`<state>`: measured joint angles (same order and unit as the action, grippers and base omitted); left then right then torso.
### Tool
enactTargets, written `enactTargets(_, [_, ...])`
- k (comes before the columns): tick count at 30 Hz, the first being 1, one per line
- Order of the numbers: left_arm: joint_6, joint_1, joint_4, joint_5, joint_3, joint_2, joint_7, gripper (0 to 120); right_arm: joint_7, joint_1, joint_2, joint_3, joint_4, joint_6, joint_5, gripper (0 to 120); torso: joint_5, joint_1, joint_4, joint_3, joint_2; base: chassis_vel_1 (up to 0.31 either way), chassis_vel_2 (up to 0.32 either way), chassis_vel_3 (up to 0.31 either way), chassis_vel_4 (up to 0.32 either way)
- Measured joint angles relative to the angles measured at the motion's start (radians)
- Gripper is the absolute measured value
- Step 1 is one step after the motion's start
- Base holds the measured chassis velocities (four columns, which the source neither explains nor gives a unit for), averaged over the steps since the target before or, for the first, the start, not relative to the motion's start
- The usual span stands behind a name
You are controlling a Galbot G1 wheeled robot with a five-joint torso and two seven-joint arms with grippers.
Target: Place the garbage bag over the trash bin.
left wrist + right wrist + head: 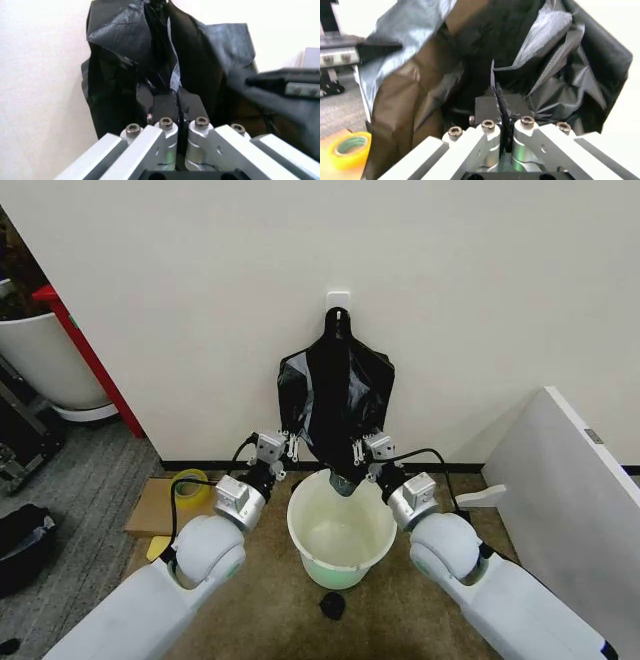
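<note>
While the trash bin [341,532] stands open-mouthed on the near floor between both arms, the left gripper [289,446] and right gripper [357,452] — jaws pinched tight on the garbage bag [337,395] at its lower corners — hold it just above the bin's far rim, against the far wall.
</note>
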<state>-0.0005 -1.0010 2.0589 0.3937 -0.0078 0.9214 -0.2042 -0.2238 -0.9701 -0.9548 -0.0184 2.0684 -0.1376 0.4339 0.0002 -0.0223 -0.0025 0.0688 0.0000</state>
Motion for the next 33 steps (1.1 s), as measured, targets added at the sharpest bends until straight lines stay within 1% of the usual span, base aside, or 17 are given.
enactTargets(1, [0.0, 0.0, 0.0, 0.0, 0.0, 0.0, 0.0, 0, 0.0, 0.0, 0.0, 0.0, 0.0, 0.0, 0.0, 0, 0.0, 0.0, 0.0, 0.0, 0.0, 0.0, 0.0, 0.0, 0.0])
enactTargets(3, [0.0, -0.026, 0.021, 0.0, -0.021, -0.005, 0.001, 0, 0.015, -0.027, 0.018, 0.033, 0.036, 0.004, 0.028, 0, 0.0, 0.0, 0.0001, 0.0, 0.0, 0.0, 0.0, 0.0, 0.0])
enactTargets(7, [0.001, -0.078, 0.1, 0.014, -0.076, -0.03, 0.012, 0, 0.057, -0.135, 0.047, 0.147, 0.149, 0.025, 0.125, 0, 0.0, 0.0, 0.0001, 0.0, 0.0, 0.0, 0.0, 0.0, 0.0])
enactTargets(8, [0.001, -0.078, 0.1, 0.014, -0.076, -0.03, 0.012, 0, 0.057, -0.135, 0.047, 0.147, 0.149, 0.025, 0.125, 0, 0.0, 0.0, 0.0001, 0.0, 0.0, 0.0, 0.0, 0.0, 0.0])
enactTargets(11, [0.011, -0.107, 0.185, 0.056, -0.103, -0.06, 0.012, 0, 0.062, -0.211, 0.049, 0.227, 0.244, 0.028, 0.199, 0, 0.0002, 0.0, -0.0002, 0.0, 0.0, 0.0, 0.0, 0.0, 0.0])
enactTargets(14, [0.017, -0.162, 0.269, 0.075, -0.115, -0.088, 0.008, 0, 0.035, -0.271, 0.048, 0.308, 0.33, 0.012, 0.283, 0, 0.0001, 0.0, 0.0002, 0.0, 0.0, 0.0, 0.0, 0.0, 0.0])
enactTargets(15, [0.018, -0.179, 0.287, 0.075, -0.116, -0.092, 0.008, 0, 0.02, -0.288, 0.045, 0.329, 0.352, 0.005, 0.3, 0, 0.0001, 0.0, 0.0002, 0.0, 0.0, 0.0, 0.0, 0.0, 0.0])
enactTargets(16, [0.018, -0.179, 0.287, 0.075, -0.116, -0.092, 0.008, 0, 0.02, -0.288, 0.045, 0.329, 0.352, 0.005, 0.3, 0, 0.0001, 0.0, 0.0002, 0.0, 0.0, 0.0, 0.0, 0.0, 0.0])
enactTargets(20, [0.022, -0.238, 0.339, 0.079, -0.115, -0.096, 0.002, 0, -0.002, -0.392, 0.018, 0.397, 0.429, -0.014, 0.343, 0, 0.0, 0.0, 0.0, 0.0, 0.0, 0.0, 0.0, 0.0, 0.0])
enactTargets(23, [0.027, -0.254, 0.352, 0.086, -0.115, -0.096, -0.005, 0, -0.001, -0.433, 0.007, 0.408, 0.439, -0.014, 0.343, 0, 0.0, 0.0, -0.0002, 0.0, 0.0, 0.0, 0.0, 0.0, 0.0])
enactTargets(27, [0.032, -0.306, 0.376, 0.085, -0.115, -0.093, -0.011, 0, -0.003, -0.497, -0.025, 0.409, 0.441, -0.014, 0.338, 0, -0.0001, 0.0, -0.0001, 0.0, 0.0, 0.0, 0.0, 0.0, 0.0])
enactTargets(33, [0.024, -0.38, 0.393, 0.074, -0.117, -0.092, -0.011, 0, -0.014, -0.531, -0.051, 0.384, 0.439, -0.015, 0.323, 0, 0.0, 0.0, 0.0002, 0.0, 0.0, 0.0, 0.0, 0.0, 0.0])
